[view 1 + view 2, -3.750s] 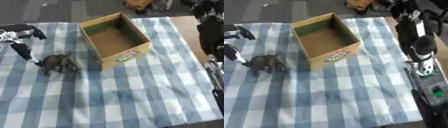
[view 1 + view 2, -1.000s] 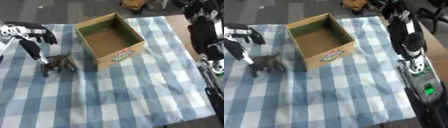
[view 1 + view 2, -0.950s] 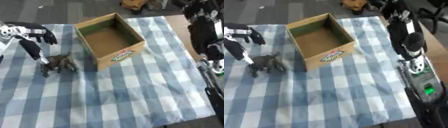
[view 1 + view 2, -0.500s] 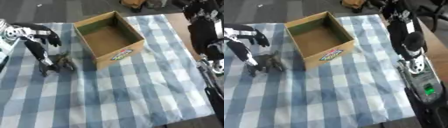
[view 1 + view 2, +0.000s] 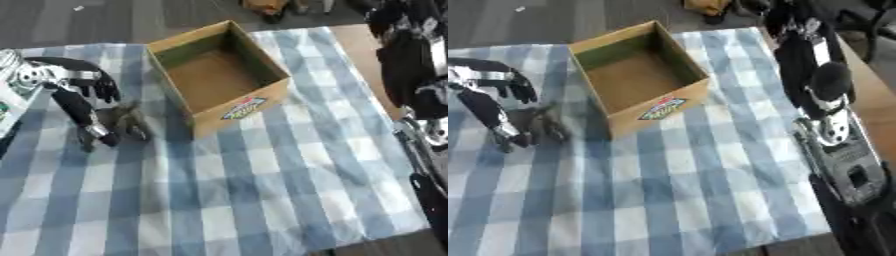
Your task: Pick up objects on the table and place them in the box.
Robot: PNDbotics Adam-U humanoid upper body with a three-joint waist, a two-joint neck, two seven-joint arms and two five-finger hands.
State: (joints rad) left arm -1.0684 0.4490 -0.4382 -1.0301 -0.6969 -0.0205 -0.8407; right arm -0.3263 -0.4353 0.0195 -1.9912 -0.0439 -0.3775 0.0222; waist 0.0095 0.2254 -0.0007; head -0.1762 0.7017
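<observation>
Dark four-legged toy animal (image 5: pixel 128 119) stands beside the left hand (image 5: pixel 80 98).

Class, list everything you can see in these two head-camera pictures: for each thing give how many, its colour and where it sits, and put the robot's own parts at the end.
cardboard box: one, brown with a coloured label on its near wall, open and empty, far middle of the table.
toy animal: one, dark brown-grey, standing on the cloth left of the box.
tablecloth: one, blue and white check, covering most of the table.
table: one, brown wood, bare strip showing at the right edge of the cloth.
left hand: one, black with silver parts, at the left of the view, fingers reaching down beside the toy animal.
right arm: one, black and silver, along the right edge; its hand cannot be made out.
</observation>
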